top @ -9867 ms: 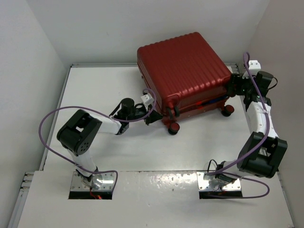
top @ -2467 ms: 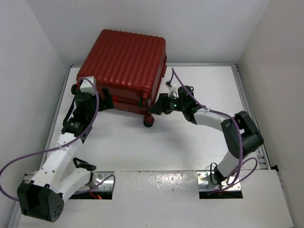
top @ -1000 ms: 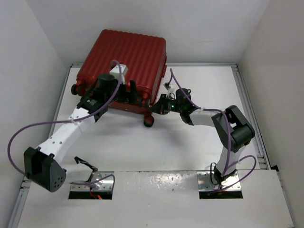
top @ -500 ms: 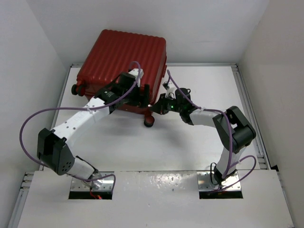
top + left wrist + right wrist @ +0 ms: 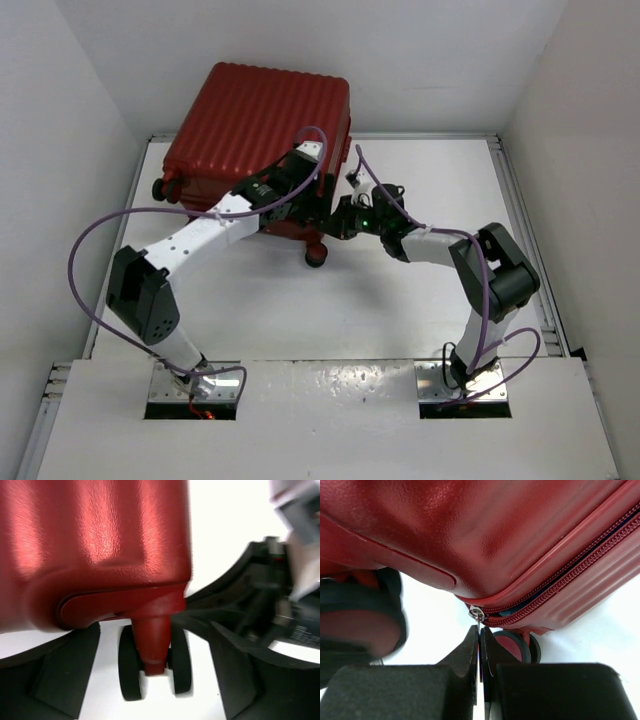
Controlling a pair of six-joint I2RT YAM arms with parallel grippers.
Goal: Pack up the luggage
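Note:
The dark red ribbed luggage lies closed at the table's back left. My left gripper is at its front right corner. In the left wrist view the left gripper is open, with the fingers either side of the twin black caster wheel and not touching it. My right gripper is at the same corner, just to the right. In the right wrist view the right gripper is shut on the thin metal zipper pull hanging from the slider. Right of the slider the zipper gapes, showing blue lining.
The white table is boxed in by white walls on the left, back and right. A second caster sticks out at the luggage's left corner. Purple cables loop off both arms. Both arms crowd the same corner, fingers close together.
My left arm has swung right along the luggage's front edge, from the left side to the front right caster. The right gripper has just shut on the zipper pull.

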